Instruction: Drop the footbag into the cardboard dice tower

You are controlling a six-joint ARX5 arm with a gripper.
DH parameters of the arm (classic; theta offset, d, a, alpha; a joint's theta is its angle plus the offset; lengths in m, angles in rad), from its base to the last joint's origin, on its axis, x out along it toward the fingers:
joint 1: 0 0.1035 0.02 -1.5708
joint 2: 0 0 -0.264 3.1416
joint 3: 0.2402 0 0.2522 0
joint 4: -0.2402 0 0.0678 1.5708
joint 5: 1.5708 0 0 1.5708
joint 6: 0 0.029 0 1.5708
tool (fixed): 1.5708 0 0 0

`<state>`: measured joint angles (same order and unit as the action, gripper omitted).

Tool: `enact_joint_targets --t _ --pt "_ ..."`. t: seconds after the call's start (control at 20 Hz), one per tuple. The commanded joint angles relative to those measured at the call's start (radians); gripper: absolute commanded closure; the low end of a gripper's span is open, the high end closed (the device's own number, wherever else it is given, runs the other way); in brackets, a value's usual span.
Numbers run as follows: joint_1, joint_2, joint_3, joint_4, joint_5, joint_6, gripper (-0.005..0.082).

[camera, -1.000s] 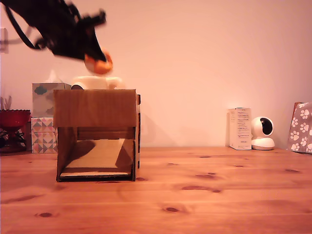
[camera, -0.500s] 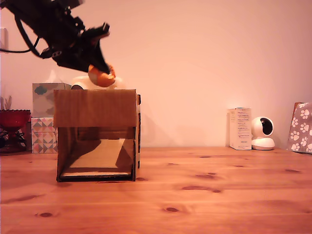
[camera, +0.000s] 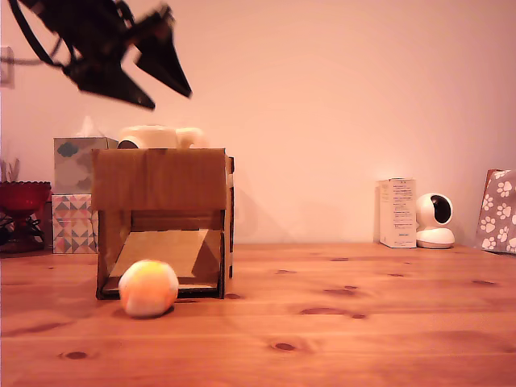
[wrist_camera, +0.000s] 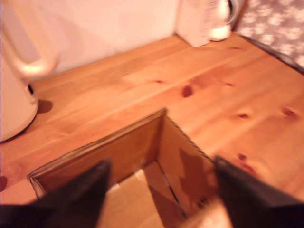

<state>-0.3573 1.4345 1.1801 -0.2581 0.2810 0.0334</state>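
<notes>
Warm pinkish cast, arm motion-blurred.

Knotty wood table (camera: 363, 322), seemingly varnished

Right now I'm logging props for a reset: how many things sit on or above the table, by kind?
Footbag: 1
Cardboard dice tower: 1
Tissue boxes: 2
White carton: 1
White camera: 1
Red bowl: 1
Cream kettle: 1
Paw-print bag: 1
Gripper, open: 1
Total: 10
</notes>
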Motion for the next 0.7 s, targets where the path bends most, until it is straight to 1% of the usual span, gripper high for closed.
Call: enact_joint_targets --t 0.0,0.05,0.15,0.3,0.45,0.65 --pt "0.002 -0.018 0.006 -0.035 0.019 0.037 0.0785" --pt "0.002 -0.027 0.005 -0.053 0.027 0.04 0.0754" --pt "0.002 -0.045 -0.009 -0.065 0.029 0.045 0.0787" --pt "0.002 -0.07 -0.061 -0.062 0.029 0.045 0.0786" --pt "0.002 -0.115 -0.159 -0.015 0.029 0.042 0.0786" --pt "0.004 -0.219 -0.332 0.079 0.029 -0.008 0.0786"
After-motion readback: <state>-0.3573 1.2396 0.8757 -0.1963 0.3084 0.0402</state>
